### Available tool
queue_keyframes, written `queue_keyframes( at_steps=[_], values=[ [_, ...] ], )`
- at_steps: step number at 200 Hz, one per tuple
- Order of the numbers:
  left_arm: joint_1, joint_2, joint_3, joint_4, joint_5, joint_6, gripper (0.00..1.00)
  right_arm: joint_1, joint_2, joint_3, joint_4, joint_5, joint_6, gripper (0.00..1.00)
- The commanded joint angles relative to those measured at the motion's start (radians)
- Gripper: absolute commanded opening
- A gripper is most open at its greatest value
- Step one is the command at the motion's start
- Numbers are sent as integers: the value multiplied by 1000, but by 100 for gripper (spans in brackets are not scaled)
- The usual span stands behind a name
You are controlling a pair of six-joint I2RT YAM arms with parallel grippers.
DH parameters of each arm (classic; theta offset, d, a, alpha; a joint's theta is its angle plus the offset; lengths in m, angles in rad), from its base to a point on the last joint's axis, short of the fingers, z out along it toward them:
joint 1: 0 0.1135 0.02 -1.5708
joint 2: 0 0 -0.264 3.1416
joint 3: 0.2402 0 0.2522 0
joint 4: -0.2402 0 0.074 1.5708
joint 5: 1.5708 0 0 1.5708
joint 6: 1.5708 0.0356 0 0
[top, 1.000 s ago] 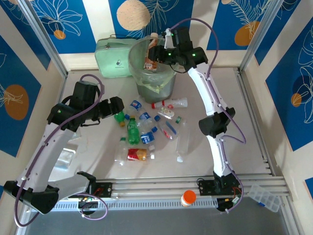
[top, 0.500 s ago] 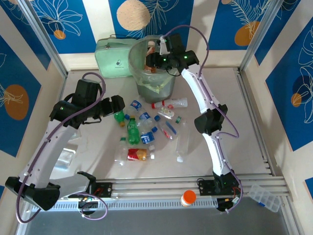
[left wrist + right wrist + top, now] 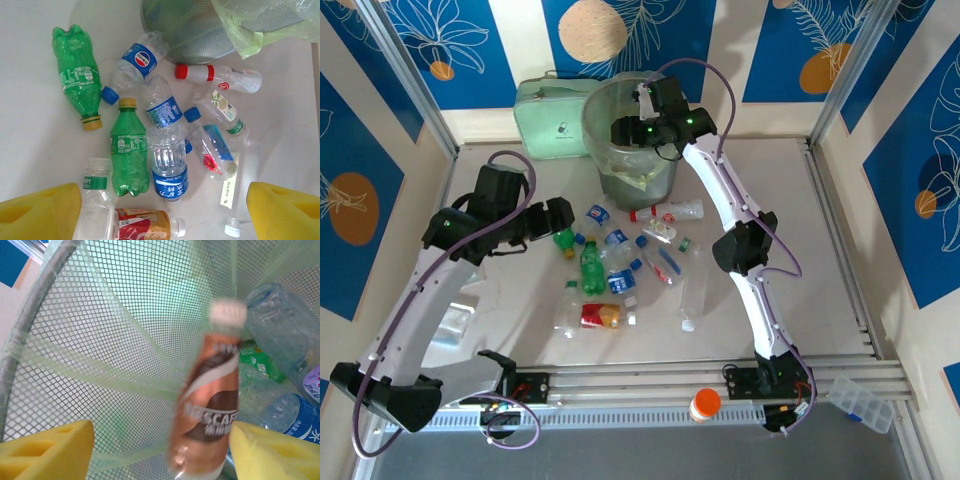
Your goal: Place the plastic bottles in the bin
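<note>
Brown bottle [image 3: 207, 400] | falling clear of parted pads of right hand [image 3: 162, 452] | into bin [image 3: 100, 340]

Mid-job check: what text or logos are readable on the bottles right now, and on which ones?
"NESCAFE": on the brown bottle inside the bin; blurred but legible.
Round red, white and blue logo, no readable words: on the blue-label bottle on the table.
Labels on the rest: Chinese characters readable on another blue-label bottle on the table; some others too small or blurred to read.
</note>
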Motion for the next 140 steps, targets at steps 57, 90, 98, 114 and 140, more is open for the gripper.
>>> queue_keyframes(
  at_steps=[57,90,98,114,140],
  values=[
    [-2,-52,-49,-9,-15,8,87,5,-88,40,-28,25,-20,75],
    [-3,-69,-66,-20,-32,24,88,-4,-185,37,-15,43,6,75],
    [-3,-73,-71,-24,-36,24,88,-4,-206,35,-17,47,8,75],
    [-2,-81,-88,-31,-53,20,88,-2,-261,20,-32,60,21,75],
    [-2,-86,-115,-40,-83,14,88,18,-365,-61,-55,88,14,74]
  ],
)
